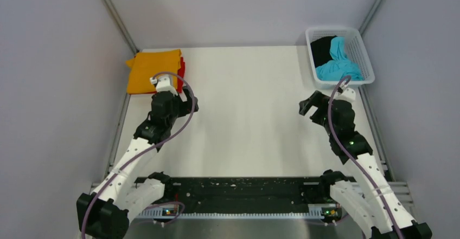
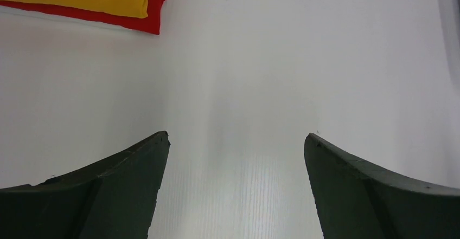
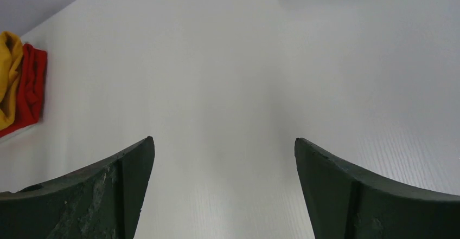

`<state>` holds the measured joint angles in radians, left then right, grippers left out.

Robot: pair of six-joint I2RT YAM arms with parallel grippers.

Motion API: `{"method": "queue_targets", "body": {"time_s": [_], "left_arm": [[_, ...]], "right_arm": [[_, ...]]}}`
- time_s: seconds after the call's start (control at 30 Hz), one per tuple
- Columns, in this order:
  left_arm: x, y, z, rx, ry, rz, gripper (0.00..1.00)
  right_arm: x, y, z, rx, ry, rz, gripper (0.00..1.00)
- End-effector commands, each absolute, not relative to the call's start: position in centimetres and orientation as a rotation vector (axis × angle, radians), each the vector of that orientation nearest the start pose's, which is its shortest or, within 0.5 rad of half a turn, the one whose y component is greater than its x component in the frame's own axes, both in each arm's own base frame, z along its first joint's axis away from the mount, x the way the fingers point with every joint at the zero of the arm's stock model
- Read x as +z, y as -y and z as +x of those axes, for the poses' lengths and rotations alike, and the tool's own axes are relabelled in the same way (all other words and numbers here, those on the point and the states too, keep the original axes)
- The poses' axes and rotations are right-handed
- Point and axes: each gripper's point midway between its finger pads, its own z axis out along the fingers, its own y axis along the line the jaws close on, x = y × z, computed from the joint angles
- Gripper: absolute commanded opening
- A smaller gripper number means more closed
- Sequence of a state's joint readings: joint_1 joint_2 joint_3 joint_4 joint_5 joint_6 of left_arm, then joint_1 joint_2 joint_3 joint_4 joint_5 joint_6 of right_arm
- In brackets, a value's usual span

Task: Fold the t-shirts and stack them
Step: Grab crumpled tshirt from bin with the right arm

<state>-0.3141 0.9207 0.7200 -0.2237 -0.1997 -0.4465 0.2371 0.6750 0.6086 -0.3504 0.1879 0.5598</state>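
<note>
- Top view: we see a white table (image 1: 249, 120) closed in by plain grey walls (image 1: 54, 87) on the left, right and far sides. Metal rails (image 1: 116, 19) slant up along the two far corners.
- A black strip (image 1: 244, 193) flecked with white runs along the near edge between the arm bases.
- At the far left the orange shirt (image 1: 153, 71) lies folded on the red shirt (image 1: 181, 66), of which only the right edge shows.
- At the far right a white mesh basket (image 1: 369, 68) holds the black shirt (image 1: 323, 48) and the blue shirt (image 1: 339, 63). Both are crumpled, with the blue one on the right and near side.
- The left gripper (image 1: 189, 101) hangs just near of the two folded shirts. The right gripper (image 1: 308, 104) hangs just near and left of the basket. Both are apart from any cloth.
- Left wrist view: we see its dark fingers (image 2: 108, 195) spread wide over bare table with nothing between them. The orange shirt on the red one shows in the upper left corner.
- Right wrist view: its fingers (image 3: 97, 195) are likewise spread wide and hold nothing. The table here shows fine ribbing. The orange and red shirts sit at the left edge, and a corner of the basket shows at the top right.
</note>
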Motion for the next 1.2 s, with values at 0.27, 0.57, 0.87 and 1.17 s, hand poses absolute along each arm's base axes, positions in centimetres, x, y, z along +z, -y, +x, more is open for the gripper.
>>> {"method": "queue_targets", "body": {"time_s": [0.27,0.57,0.87,1.17], "left_arm": [[22.4,8.1,34.0,-0.251,-1.906,-0.271,0.99],[21.8,6.7,34.9,-0.185,-1.895,-0.410,0.99],[21.0,5.6,35.5,-0.125,-1.899,-0.529,0.99],[19.9,6.1,35.9,-0.148,-1.932,-0.574,0.99]], "right_arm": [[28.5,-1.9,35.2,0.031,-1.777,0.458,0.99],[27.7,5.5,48.4,-0.054,-1.918,0.578,0.98],[17.2,14.3,57.3,-0.030,-2.174,0.707,0.93],[11.4,17.4,59.0,-0.124,-2.238,0.724,0.83]]}}
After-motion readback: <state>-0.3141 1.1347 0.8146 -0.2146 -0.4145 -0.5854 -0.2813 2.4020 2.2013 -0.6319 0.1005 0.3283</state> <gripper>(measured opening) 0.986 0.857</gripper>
